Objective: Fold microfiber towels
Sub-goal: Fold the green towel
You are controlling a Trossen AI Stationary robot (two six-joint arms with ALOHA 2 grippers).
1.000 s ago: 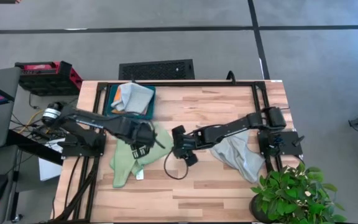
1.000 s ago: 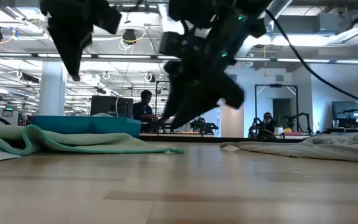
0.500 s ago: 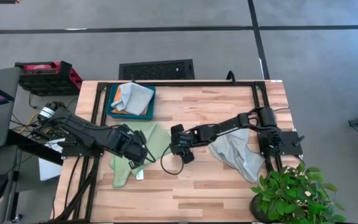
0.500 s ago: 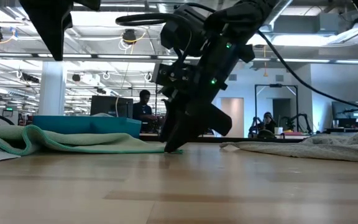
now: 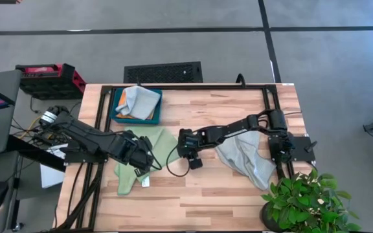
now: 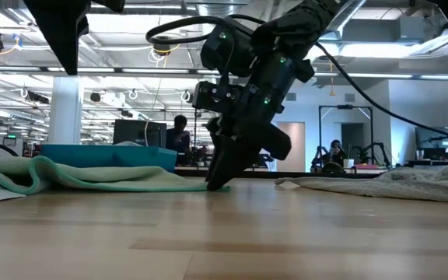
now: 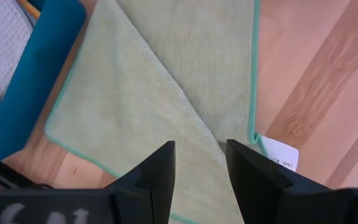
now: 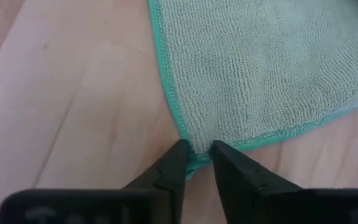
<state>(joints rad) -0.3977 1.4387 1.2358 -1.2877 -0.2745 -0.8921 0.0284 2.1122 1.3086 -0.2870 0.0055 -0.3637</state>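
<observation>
Right gripper (image 8: 196,163) sits at the centre of the high view, tips down on the table (image 5: 225,194), its fingers drawn narrow around the corner of the light green towel (image 8: 260,74); the teal hem runs straight into the gap between them. Whether the cloth is truly pinched I cannot tell. That towel spreads left of centre in the high view, partly doubled over, its white tag (image 7: 277,154) at the lower edge. Above it hovers the left gripper (image 7: 196,168), fingers apart, holding nothing. A pale grey towel (image 5: 248,162) lies crumpled at right; the teal tray (image 5: 116,97) at upper left holds another. My worry: only the hem's edge is caught, so lifting could let the corner slip free, or the fingertips could scrape wood.
</observation>
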